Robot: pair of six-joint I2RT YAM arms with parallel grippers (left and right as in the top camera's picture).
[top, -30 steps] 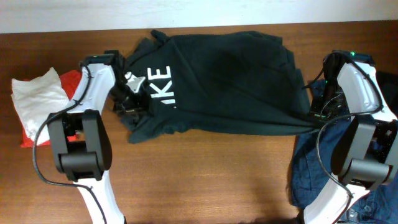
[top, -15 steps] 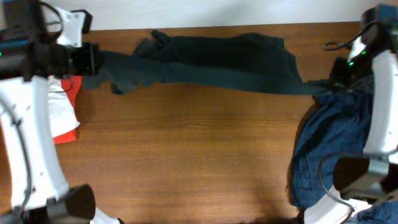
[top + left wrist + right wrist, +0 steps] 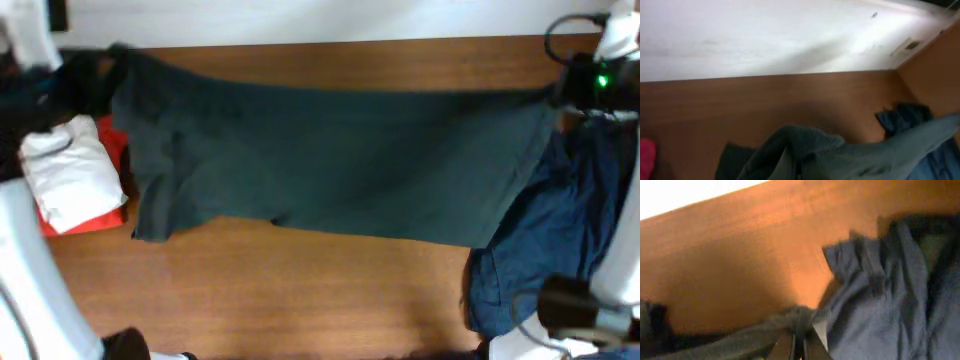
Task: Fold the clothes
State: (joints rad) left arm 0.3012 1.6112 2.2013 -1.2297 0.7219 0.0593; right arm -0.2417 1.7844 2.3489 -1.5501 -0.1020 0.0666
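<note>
A dark green T-shirt (image 3: pixel 330 160) hangs stretched like a sheet between my two grippers, lifted above the table. My left gripper (image 3: pixel 100 72) is shut on its left top corner at the far left. In the left wrist view the bunched fabric (image 3: pixel 810 147) covers that gripper (image 3: pixel 798 171) almost entirely. At the far right, my right gripper (image 3: pixel 562 95) is shut on the other top corner. The right wrist view shows its fingers (image 3: pixel 797 339) pinched together on a twisted fold of the shirt (image 3: pixel 785 320).
A folded white cloth (image 3: pixel 65 170) lies on a red one (image 3: pixel 115 150) at the left edge. A heap of blue denim (image 3: pixel 540 240) fills the right side and shows under the right gripper (image 3: pixel 880 305). A white wall runs along the back.
Both arms have risen and pulled apart. The shirt, a thin taut band half a second ago, now hangs spread wide. The left gripper has shut on its corner.
</note>
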